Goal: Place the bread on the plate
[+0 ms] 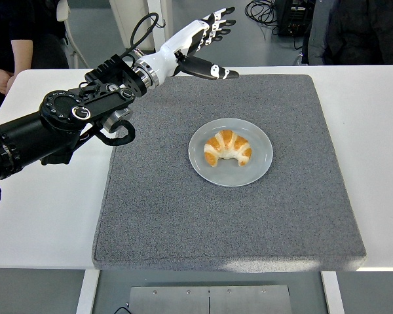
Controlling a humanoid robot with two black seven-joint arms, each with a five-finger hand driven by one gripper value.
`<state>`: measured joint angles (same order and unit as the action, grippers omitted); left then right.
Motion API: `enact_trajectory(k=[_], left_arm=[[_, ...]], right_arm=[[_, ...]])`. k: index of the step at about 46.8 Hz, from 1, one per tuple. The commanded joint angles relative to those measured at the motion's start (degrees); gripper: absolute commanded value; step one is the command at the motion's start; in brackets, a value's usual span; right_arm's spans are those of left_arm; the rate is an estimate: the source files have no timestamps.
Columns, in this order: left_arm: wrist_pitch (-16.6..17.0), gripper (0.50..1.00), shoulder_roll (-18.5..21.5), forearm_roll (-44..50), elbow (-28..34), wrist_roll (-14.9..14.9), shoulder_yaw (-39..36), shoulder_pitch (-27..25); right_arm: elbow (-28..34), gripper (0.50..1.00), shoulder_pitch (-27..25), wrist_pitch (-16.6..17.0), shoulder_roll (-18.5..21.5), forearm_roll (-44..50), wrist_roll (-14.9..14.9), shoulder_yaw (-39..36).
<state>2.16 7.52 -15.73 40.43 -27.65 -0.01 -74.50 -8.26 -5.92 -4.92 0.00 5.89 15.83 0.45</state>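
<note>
Room: workshop floor beyond the far edge, with a white stand base (141, 26), cables and dark equipment (295, 16); two persons partly in view at the top corners, one at the left (13, 39), one at the right (360, 29).
Bench: one white bench (46, 216), bare outside the mat.
Mat: one grey mat (183, 222), lying flat and covering the bench's middle.
Left arm: one black arm (59, 124), entering from the left and raised over the mat's far left corner.
Left hand: one white hand (200, 39), fingers spread, holding nothing, well apart from the plate and above the mat's far edge.
Right arm: not in view.
Plate: one pale round plate (259, 163), near the mat's centre.
Bread: one croissant (227, 147), resting on the plate, wholly inside the rim, slightly left of the plate's middle.
Task status: judged complete as things lie.
Risk 1: a low sweep of the arm across the mat could strike the plate's rim and shift it or tip the bread off.
Risk 2: the hand is high and close to the far edge, near the stand; a wide swing could catch it.
Risk 3: persons stand close to the bench; reaching in would put them in the arm's path.
</note>
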Motion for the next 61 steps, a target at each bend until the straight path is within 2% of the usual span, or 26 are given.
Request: enact_trajectory(k=[1, 14, 29, 40, 50, 61], left_arm=[[0.22, 0.972, 1.35, 2.45, 0.0, 0.05, 3.33, 0.58], [0.31, 0.972, 2.23, 3.25, -0.18, 1.54, 17.4, 5.94], [0.31, 0.972, 1.97, 3.6, -2.99, 1.98, 28.91, 11.3], [0.13, 0.971, 0.83, 4.21, -4.92, 1.89, 30.24, 14.03], [-0.13, 0.971, 0.21, 12.12, -6.33, 2.07, 31.56, 14.99], [-0.05, 0.972, 0.21, 12.57, -6.33, 1.45, 31.65, 17.45]], right_arm=[[0.0, 1.0, -0.06, 0.08, 0.0, 0.0, -0.01, -0.01], [0.0, 1.0, -0.06, 0.08, 0.0, 0.0, -0.01, -0.01], [0.0, 1.0, -0.06, 0.08, 0.0, 0.0, -0.01, -0.01], [0.0, 1.0, -0.06, 0.08, 0.0, 0.0, -0.01, 0.08], [0.0, 1.0, 0.03, -0.01, 0.0, 0.0, -0.01, -0.01], [0.0, 1.0, 0.03, 0.08, 0.0, 0.0, -0.01, -0.01]])
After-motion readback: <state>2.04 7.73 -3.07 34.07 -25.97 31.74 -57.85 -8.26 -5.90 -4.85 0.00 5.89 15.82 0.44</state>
